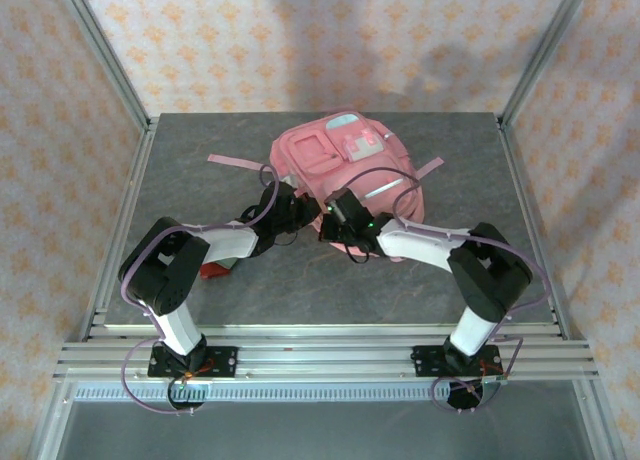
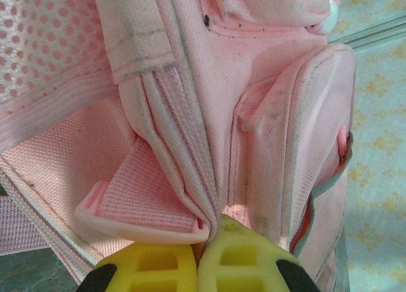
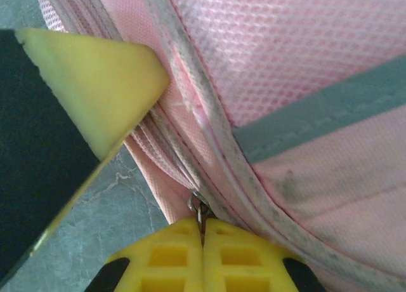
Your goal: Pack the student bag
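The student bag (image 1: 345, 165) lies at the back middle of the table, pink with a teal and white front patch. My left gripper (image 1: 300, 205) is at its near left edge. In the left wrist view its yellow fingers (image 2: 206, 235) are shut on a fold of the bag's (image 2: 266, 114) pink fabric beside a strap buckle (image 2: 136, 219). My right gripper (image 1: 326, 213) sits just to the right of it. Its jaws (image 3: 202, 232) are shut on a small metal zip pull (image 3: 200, 208) at the bag's (image 3: 285, 63) zip line.
The bag's straps (image 1: 232, 161) trail out left and right over the grey table (image 1: 200, 190). A small red object (image 1: 212, 270) lies under my left arm. Metal frame posts (image 1: 105, 50) stand at the table's back corners. One of the left gripper's fingers (image 3: 95, 82) crosses the right wrist view.
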Robot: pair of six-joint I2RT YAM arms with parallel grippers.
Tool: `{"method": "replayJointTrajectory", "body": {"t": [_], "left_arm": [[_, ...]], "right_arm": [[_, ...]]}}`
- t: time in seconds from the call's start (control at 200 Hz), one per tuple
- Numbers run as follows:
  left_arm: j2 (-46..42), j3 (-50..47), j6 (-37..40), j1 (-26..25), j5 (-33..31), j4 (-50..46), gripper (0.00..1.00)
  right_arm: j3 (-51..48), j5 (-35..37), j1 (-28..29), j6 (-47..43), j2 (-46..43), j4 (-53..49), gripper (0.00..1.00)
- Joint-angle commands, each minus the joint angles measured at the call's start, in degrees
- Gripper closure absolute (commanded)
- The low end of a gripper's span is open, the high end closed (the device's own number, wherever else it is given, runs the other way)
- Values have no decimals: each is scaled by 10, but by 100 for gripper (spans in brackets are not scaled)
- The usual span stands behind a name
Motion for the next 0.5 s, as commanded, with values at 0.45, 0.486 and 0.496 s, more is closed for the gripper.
{"method": "replayJointTrajectory", "body": {"t": [0.45,0.486,0.496], "left_arm": [[-63,-11,47,40,5,-13,100],[-62,-12,44,40,7,-13,100],[-62,-12,43,40,7,-12,100]], "right_arm": [[-130,103,-71,-51,-149,-134,100],[-132,76,-71,-52,-164,-122,100],[-133,70,-71,-52,-168,-118,100]]}}
